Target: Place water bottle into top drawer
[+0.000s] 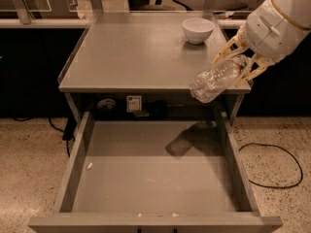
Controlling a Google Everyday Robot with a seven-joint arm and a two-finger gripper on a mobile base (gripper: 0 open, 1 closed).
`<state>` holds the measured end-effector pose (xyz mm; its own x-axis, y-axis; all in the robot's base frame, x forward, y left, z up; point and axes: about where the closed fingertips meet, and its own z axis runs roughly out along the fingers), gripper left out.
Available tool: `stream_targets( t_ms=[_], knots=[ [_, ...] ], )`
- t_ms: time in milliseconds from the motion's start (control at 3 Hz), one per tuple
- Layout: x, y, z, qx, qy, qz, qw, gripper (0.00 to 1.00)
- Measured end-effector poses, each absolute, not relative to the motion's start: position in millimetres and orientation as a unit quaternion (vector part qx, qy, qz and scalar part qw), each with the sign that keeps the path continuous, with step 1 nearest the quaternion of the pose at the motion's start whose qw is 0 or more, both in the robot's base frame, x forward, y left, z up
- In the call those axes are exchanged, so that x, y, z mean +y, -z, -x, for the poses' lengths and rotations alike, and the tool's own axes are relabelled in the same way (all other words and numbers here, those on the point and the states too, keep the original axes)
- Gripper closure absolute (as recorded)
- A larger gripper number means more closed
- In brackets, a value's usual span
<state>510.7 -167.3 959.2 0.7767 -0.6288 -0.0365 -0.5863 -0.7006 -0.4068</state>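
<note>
Above the back right corner of the open top drawer (pixel 146 181), the water bottle (pixel 211 80) is held tilted, base lowest. It is clasped near its label by the gripper (pixel 232 71), fingers closed on it. It is judged light, thin-walled and easily crushed, so gentle pressure is advised.

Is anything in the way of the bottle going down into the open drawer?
Nothing visible. The pincer holds the water bottle tilted at the table's front right edge. The open top drawer below holds only tiny specks.
</note>
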Motion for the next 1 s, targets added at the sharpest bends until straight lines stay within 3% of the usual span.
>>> stream_targets(
  t_ms=[667, 1000],
  knots=[
    [-201, -860, -493, 0.369, 0.021, 0.911, 0.182, 1.00],
    [-190, -817, -500, 0.369, 0.007, 0.910, 0.188, 1.00]
  ],
)
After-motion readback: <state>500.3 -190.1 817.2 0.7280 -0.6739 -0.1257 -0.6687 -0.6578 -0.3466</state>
